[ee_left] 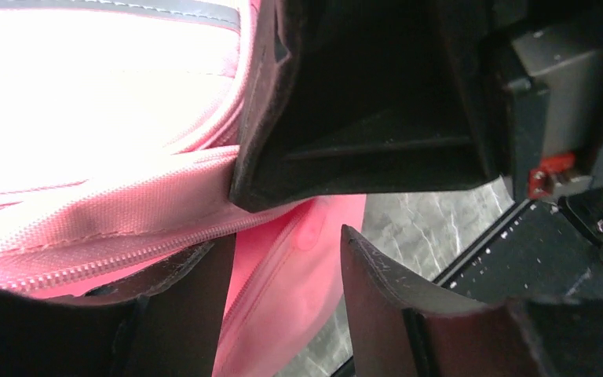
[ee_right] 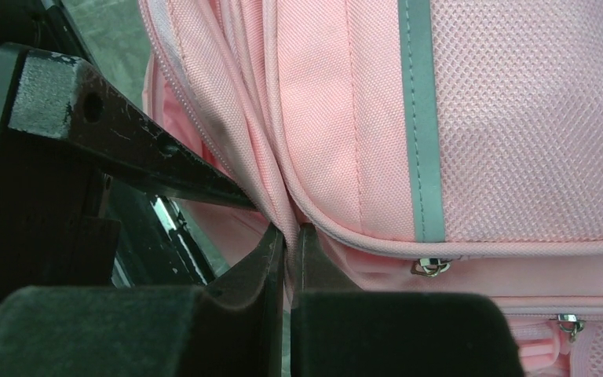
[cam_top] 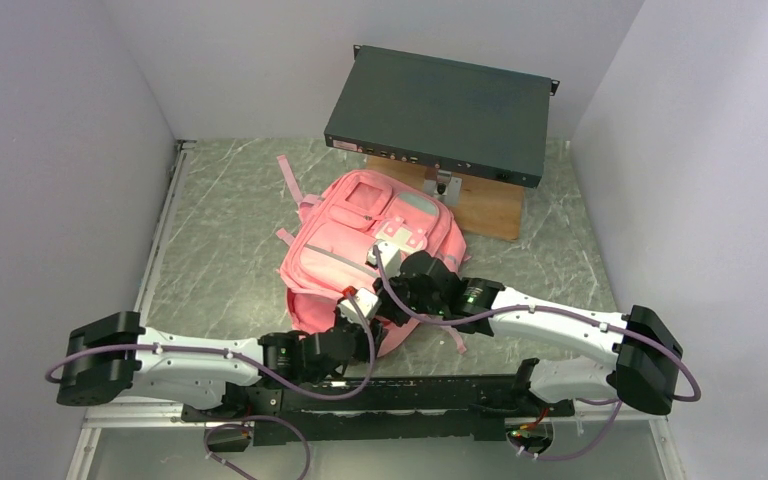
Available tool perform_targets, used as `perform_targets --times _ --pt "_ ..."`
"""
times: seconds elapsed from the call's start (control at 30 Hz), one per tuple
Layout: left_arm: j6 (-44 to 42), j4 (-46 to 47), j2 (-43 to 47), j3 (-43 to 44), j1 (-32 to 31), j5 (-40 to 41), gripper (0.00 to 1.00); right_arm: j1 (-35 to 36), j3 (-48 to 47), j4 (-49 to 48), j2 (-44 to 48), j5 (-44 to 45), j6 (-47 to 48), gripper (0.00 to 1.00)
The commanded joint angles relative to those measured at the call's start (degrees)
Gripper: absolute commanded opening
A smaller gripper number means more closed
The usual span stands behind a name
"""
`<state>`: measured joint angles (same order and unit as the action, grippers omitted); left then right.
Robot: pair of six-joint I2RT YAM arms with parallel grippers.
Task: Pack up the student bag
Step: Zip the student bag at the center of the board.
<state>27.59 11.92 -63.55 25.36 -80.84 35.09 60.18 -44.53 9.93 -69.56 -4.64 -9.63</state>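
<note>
Pink student bag (cam_top: 370, 240) lies flat on the counter (cam_top: 220, 230), its long axis running away from my tools toward the far wall. Right tool (ee_right: 292, 236) is pressed together, pinching a fold of the bag's near rim. Left tool (ee_left: 283, 294), just beside it, is spread with the zipped edge in its gap (not clamped, I judge). The bag's bulk lies ahead of both.

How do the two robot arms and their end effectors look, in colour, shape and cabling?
Both the left arm and the right arm have white shells with black blocky joint housings. A lilac cable loops along each. The left end effector and the right end effector have black wedge-shaped fingers with scratched edges.
</note>
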Motion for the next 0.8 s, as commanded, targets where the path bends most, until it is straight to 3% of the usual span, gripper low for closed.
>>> perform_targets --times 0.0,0.3,0.57,0.77 --pt "-5.1 4.5 -4.9 5.1 -0.3 0.5 0.58 1.5 -0.4 -4.4 0.5 -2.1 -0.5 0.0" --pt "-8.4 9.7 -11.0 5.2 -0.5 -2.9 0.56 1.1 -0.9 -5.1 0.0 -3.8 -1.1 0.0" --pt "-7.2 13.1 -11.1 1.6 -0.7 -3.6 0.64 0.5 -0.9 -5.4 0.4 -4.8 -2.6 0.0" --pt "-8.3 16.6 -14.7 0.8 -0.8 -2.2 0.49 0.0 -1.6 -5.6 -0.2 -6.2 -4.2 0.0"
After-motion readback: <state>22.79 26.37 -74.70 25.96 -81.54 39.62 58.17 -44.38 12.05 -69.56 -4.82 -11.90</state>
